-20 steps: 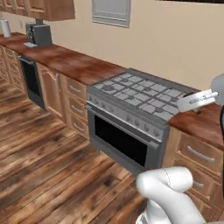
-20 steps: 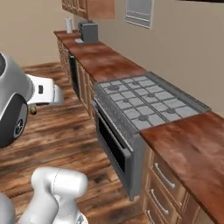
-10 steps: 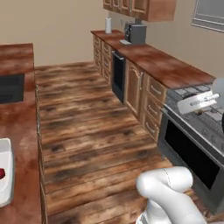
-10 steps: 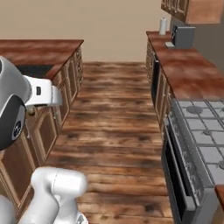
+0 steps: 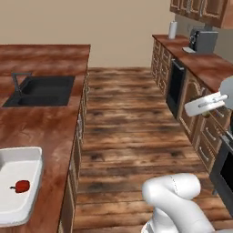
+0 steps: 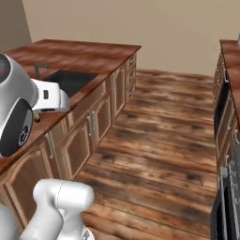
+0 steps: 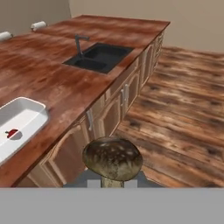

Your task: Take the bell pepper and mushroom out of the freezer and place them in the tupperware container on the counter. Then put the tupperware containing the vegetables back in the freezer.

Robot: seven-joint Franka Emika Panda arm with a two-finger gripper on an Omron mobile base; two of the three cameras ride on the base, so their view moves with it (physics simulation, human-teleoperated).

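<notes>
Nearest, in the hand view: gripper (image 7: 112, 183) clenched on the pale stem of the mushroom (image 7: 112, 158), brown speckled cap upright just above the fingertips, held in the air over the wooden floor (image 7: 175, 118) beside the cabinet fronts (image 7: 111, 114). Farther left, on the counter (image 7: 57, 85): white tupperware container (image 7: 24, 118) near the edge, with the bell pepper (image 7: 12, 133) lying inside, seemingly on its side, though too small to be sure. Same pepper (image 5: 21, 186) in the same box (image 5: 27, 170) in the left base view. Beyond, a dark sink (image 7: 98, 57) with a faucet (image 7: 80, 43), set into the counter. Farthest, two paper rolls (image 7: 38, 25) at the counter's back edge.
</notes>
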